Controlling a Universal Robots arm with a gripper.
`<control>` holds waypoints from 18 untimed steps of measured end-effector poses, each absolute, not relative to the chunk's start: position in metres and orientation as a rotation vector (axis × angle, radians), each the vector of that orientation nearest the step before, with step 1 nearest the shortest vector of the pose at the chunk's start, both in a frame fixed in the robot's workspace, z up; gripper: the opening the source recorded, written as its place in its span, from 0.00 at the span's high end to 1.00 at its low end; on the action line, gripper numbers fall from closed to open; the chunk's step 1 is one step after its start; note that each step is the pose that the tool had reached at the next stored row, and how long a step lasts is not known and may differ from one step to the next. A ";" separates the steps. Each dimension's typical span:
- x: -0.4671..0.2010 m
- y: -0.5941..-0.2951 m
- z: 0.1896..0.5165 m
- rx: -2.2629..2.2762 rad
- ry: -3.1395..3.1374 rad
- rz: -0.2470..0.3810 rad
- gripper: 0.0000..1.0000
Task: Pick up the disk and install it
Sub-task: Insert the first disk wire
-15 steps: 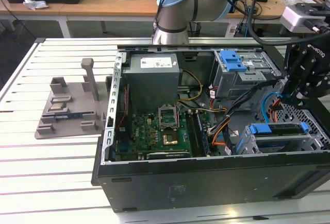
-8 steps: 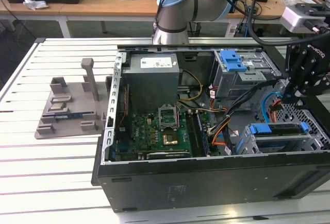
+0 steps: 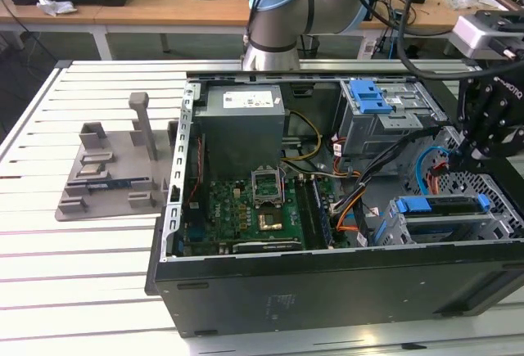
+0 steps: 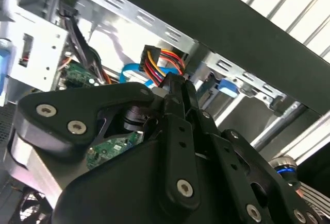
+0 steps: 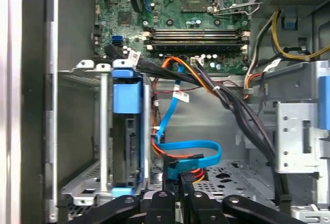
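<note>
Exterior view: one open black computer case lies on its side on the white slatted surface, probably so the bays face up for access. One silver disk in its blue plastic carrier already sits on edge in the grey metal cage; the first wrist view shows it slotted there. The single black gripper hangs low beside that cage. Its jaws look drawn narrow, and their tips sit at two cable plugs, one blue and one black with coloured wires.

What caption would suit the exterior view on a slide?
Robot arm's gripper hangs inside an open computer case, beside the disk seated in its drive cage.
</note>
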State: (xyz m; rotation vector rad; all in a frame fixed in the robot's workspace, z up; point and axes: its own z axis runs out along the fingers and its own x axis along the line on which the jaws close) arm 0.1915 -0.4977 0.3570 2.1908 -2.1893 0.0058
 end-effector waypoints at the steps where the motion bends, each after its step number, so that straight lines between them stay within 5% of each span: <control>1: 0.191 -0.501 0.357 2.191 -2.189 0.006 0.83; 18: 0.184 -0.533 0.347 2.192 -2.190 0.004 0.83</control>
